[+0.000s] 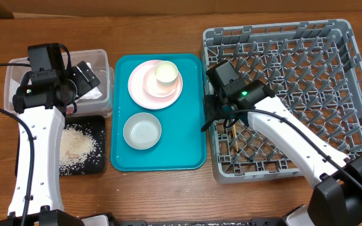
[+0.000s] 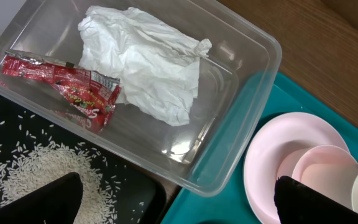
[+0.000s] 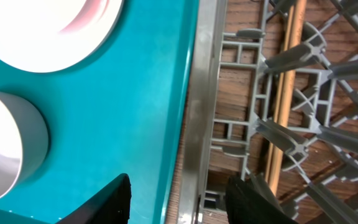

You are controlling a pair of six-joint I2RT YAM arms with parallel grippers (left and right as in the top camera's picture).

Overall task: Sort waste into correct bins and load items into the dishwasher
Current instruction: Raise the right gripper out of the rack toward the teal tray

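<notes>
A plate and a bowl are stacked at the far end of the teal tray (image 1: 188, 129): a wide pink plate (image 1: 137, 83) under a smaller pink bowl (image 1: 158, 92), and one cream cup (image 1: 166, 73) stands on top. One grey bowl (image 1: 142, 130) sits at the tray's near end.

Left of the tray, one clear tub (image 2: 253, 56) holds one crumpled napkin (image 2: 148, 62) and one red sauce packet (image 2: 67, 84), which touch each other. One black tray (image 1: 98, 164), nearer than the tub, carries the loose rice (image 2: 48, 168).

Right of the tray and just beside it on the tabletop (image 1: 168, 194) is one grey dish rack (image 1: 278, 28). Wooden chopsticks (image 3: 283, 93) lie on its lattice; how many cannot be told.

Both claws are open and grip nothing. The left claw (image 2: 179, 205) hangs over the tub's corner nearest the tray, and the right claw (image 3: 179, 202) is over the rack wall that borders the tray.
</notes>
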